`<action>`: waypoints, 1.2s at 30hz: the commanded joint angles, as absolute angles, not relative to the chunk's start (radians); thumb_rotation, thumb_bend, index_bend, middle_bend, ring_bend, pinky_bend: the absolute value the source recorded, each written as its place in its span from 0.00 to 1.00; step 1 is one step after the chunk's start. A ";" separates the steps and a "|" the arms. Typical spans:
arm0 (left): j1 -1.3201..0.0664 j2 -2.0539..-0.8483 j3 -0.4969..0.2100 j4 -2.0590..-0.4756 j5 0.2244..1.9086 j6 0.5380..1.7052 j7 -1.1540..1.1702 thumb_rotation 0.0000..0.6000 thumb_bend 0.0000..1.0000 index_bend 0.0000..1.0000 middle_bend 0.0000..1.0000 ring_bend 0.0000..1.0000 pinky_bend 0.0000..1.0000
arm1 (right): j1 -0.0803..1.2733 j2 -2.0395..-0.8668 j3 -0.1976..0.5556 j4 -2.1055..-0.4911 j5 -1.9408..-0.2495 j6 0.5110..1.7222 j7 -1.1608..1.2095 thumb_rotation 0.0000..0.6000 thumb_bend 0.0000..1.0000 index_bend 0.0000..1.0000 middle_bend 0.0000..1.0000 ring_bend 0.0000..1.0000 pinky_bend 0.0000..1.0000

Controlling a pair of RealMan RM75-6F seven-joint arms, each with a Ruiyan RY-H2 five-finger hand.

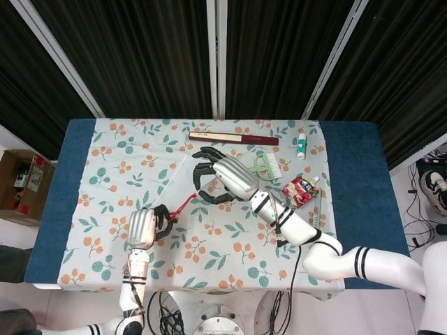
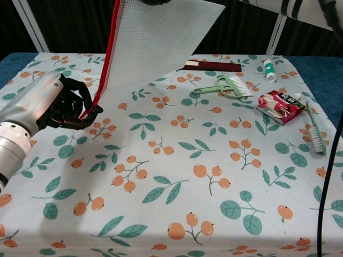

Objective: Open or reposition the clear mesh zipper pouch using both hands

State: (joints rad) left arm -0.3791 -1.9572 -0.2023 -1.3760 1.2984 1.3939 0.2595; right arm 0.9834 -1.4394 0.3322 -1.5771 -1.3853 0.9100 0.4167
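Hidden: in the chest view the right hand is cut off by the top edge, only a dark sliver at the pouch's upper corner; the right arm shows as a white piece in the top right corner with a black cable down the right edge.
Hard to tell: from the head view the pouch is nearly transparent against the cloth; only its red edge reads clearly.
Pouch (image 2: 155,40): clear mesh with a red zipper edge, lifted off the table and hanging stretched between the two hands, upper end high, lower red corner down near the cloth on the left.
Left hand (image 2: 59,104): fingers curled in tight, pinching the low end of the red zipper edge; hand low, just above the cloth.
Right hand (image 1: 225,176): raised over the table's middle, fingers partly curled and spread; the red edge runs up to its fingertips (image 1: 198,183), so it holds the pouch's upper end.
Table (image 1: 353,174): blue top under a leaf-and-berry cloth (image 2: 214,160).
Brush (image 2: 225,85): green, lying right of the pouch.
Red packet (image 2: 278,104): near the right edge, beside a green toothbrush (image 2: 316,131).
Dark red case (image 2: 214,66): long, at the far side, partly behind the pouch.
Small tube (image 2: 268,69): white and green, far right.
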 commanded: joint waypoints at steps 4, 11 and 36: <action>-0.410 -1.970 -0.210 -1.303 1.268 1.330 0.297 1.00 0.44 0.77 0.80 0.72 0.61 | 0.938 -1.387 0.295 -1.623 -1.436 0.953 0.448 1.00 0.43 0.90 0.45 0.15 0.08; -0.449 -1.974 -0.241 -1.223 1.213 1.254 0.343 1.00 0.44 0.77 0.80 0.72 0.61 | 0.905 -1.351 0.268 -1.647 -1.484 0.994 0.494 1.00 0.43 0.91 0.45 0.16 0.08; -0.497 -1.953 -0.299 -1.127 1.082 1.189 0.427 1.00 0.45 0.77 0.79 0.71 0.61 | 0.844 -1.241 0.257 -1.676 -1.564 1.109 0.657 1.00 0.43 0.92 0.46 0.17 0.08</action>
